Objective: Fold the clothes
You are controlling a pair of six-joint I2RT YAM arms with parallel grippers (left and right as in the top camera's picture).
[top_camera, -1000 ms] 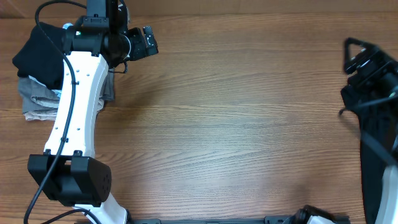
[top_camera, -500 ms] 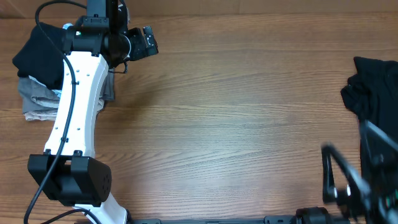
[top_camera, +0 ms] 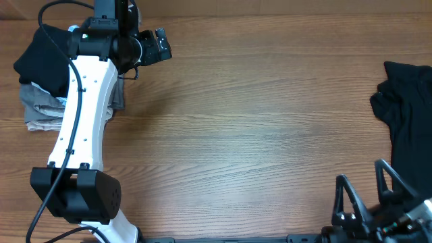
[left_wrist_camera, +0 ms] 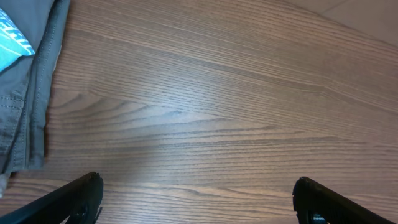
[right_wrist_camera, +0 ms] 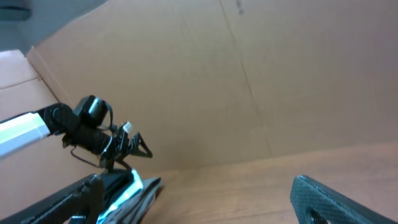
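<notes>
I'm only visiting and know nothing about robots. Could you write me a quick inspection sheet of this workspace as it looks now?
Surface: wooden table, bare across the middle.
Job's things: crumpled black garment at the right edge; a pile at the far left with a black piece on a grey piece; a teal scrap shows on the grey.
Clutter: nothing seen.
Grippers: left gripper open, holding nothing, beside the pile; right gripper open, holding nothing, at the near right edge.
Cables: black cable running along the white left arm.
Surroundings: cardboard wall behind the table.
</notes>
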